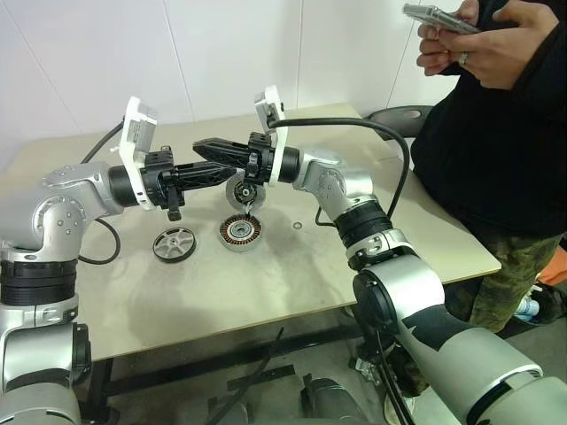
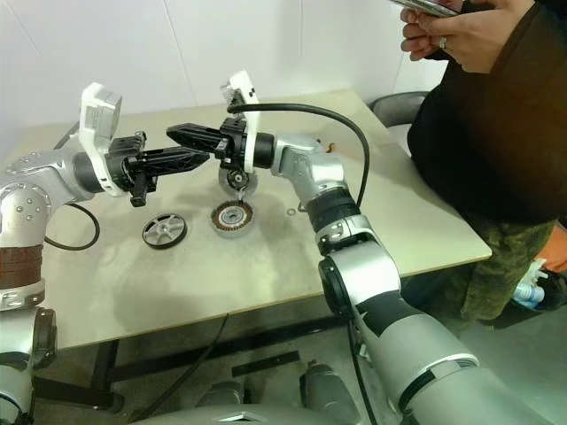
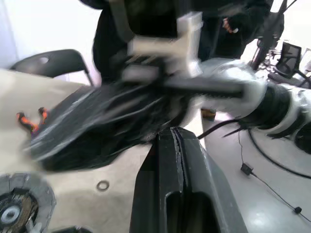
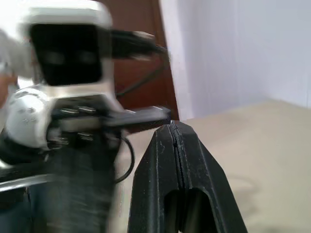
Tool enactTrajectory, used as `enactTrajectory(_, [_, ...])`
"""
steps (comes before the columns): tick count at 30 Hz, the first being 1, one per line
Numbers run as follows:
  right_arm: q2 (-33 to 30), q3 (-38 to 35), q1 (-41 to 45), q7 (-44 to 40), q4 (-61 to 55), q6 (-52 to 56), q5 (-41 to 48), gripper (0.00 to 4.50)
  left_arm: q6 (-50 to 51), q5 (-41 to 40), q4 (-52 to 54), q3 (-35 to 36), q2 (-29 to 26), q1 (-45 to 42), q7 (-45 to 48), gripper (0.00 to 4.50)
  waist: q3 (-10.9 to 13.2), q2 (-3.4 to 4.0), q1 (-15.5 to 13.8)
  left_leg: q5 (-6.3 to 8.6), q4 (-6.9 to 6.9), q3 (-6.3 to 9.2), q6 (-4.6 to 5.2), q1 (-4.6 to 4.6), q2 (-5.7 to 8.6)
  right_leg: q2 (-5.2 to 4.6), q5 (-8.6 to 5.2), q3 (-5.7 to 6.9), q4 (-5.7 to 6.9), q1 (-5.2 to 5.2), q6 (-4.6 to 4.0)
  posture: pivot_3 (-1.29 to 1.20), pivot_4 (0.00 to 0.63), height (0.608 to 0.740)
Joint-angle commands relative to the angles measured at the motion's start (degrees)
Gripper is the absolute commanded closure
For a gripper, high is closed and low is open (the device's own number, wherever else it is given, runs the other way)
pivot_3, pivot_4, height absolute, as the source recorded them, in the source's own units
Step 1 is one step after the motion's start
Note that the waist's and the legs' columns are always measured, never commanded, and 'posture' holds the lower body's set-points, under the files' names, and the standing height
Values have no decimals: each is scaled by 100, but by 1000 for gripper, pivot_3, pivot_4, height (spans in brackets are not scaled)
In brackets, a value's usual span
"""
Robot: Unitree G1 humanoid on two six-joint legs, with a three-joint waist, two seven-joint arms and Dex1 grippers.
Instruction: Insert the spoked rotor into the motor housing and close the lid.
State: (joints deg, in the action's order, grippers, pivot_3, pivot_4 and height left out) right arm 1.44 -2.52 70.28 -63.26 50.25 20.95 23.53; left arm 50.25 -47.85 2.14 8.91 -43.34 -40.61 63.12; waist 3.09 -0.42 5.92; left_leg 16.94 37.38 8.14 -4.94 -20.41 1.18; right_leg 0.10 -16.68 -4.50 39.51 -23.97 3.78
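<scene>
spoked rotor (image 1: 174,245) flat, motor housing (image 1: 241,233) windings-up

— What sort of place was it?

— A robotics lab or test room. A plain beige table (image 1: 292,274) stood against bare white walls (image 1: 89,62), with black cables (image 1: 97,248) trailing over it.

— Anything else pointing that way?

— Motor parts lay on the tabletop, and more cables (image 3: 262,155) ran across the grey floor (image 3: 272,194). Office chairs (image 3: 291,53) stood further back, and a person (image 1: 496,133) stood beside the table with a phone (image 1: 440,18).
</scene>
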Motion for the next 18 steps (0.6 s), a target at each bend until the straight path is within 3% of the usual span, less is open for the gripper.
enactTrajectory(1, [45, -146, 234, 27, 125, -102, 36, 4500, 271, -661, 489, 438, 69, -448, -222, 4476, 0, 0, -5, 0, 0, 1, 0, -1, 0, 0, 0, 0, -1, 0, 0, 0, 0, 740])
enactTrajectory(4, [67, -71, 168, -57, 110, -90, -41, 4500, 342, -824, 312, 573, 138, -812, -441, 4476, 0, 0, -2, 0, 0, 0, 0, 1, 0, 0, 0, 0, -1, 1, 0, 0, 0, 740])
enactTrajectory(10, [69, 39, 38, -345, -242, 181, 0, 4500, -243, -1, -515, 253, -23, -908, -310, 4476, 1, 3, 35, 0, 0, -5, 0, 17, 3, 12, 1, -1, 5, 12, -2, 0, 0, 740])
enactTrajectory(18, [-143, -236, -55, -748, -1832, 1883, 1069, 4500, -894, 957, -1760, -258, 122, -560, -6, 4476, 1, 2, 9, -1, 0, 0, -2, 0, 0, 1, 2, 1, 2, -4, -4, 0, 0, 740])
